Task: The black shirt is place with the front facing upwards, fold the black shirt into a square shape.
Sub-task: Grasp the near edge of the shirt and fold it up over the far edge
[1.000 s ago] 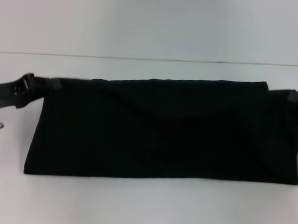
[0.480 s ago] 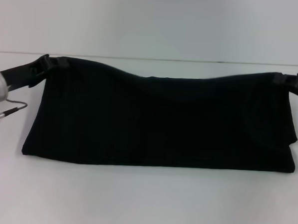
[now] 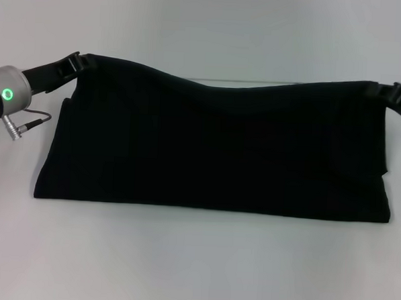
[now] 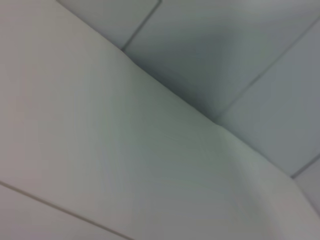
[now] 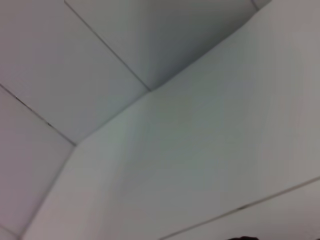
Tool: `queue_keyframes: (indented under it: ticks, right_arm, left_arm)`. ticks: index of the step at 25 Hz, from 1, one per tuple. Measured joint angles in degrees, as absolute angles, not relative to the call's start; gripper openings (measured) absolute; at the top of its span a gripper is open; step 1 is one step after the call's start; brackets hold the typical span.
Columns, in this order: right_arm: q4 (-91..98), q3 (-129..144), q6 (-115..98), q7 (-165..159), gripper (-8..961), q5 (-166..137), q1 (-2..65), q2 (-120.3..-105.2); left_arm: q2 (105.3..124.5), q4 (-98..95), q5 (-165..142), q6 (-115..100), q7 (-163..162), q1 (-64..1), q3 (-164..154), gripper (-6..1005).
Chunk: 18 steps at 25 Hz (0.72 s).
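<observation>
I have the large plain black cloth shirt [image 3: 214, 147] strung between both arms in the head view, its top edge lifted off the white table [image 3: 194, 264] while its lower edge lies along the surface in front of me. My left gripper [image 3: 76, 61] is pinched on the upper corner at the robot's left, and my right gripper [image 3: 394, 93] is clamped on the opposite upper corner, so the cloth hangs as one wide dark band with a shallow dip in the middle of the raised hem. I read this two-corner hold as a way to keep the folded layer taut and square, so it can be carried over as a single flap rather than bunching. No chest print shows on the face turned toward me. Both wrist cameras show only pale panels and seams, nothing of the shirt or the fingers, so I judge the grips from the head view alone. The sag in the middle suggests I should keep the arms level and well apart when laying the edge down.
</observation>
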<state>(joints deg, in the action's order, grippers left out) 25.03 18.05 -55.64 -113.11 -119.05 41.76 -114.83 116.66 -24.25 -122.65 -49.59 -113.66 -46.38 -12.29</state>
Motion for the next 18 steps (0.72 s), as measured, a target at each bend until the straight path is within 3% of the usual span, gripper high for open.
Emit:
queue_keyframes:
  ticks: [12, 18]
  right_arm:
    - [24.46, 24.34, -36.67, -106.21, 109, -118.75, 45.69, -119.40]
    - [21.24, 24.46, -28.96, -98.54, 111, -118.52, 48.72, -119.98]
  left_arm:
    - [120.31, -23.96, -122.03, -35.41, -107.03, -48.49, -13.47, 73]
    - [121.83, -22.44, -113.28, -33.82, -95.38, -48.58, -13.50, 117]
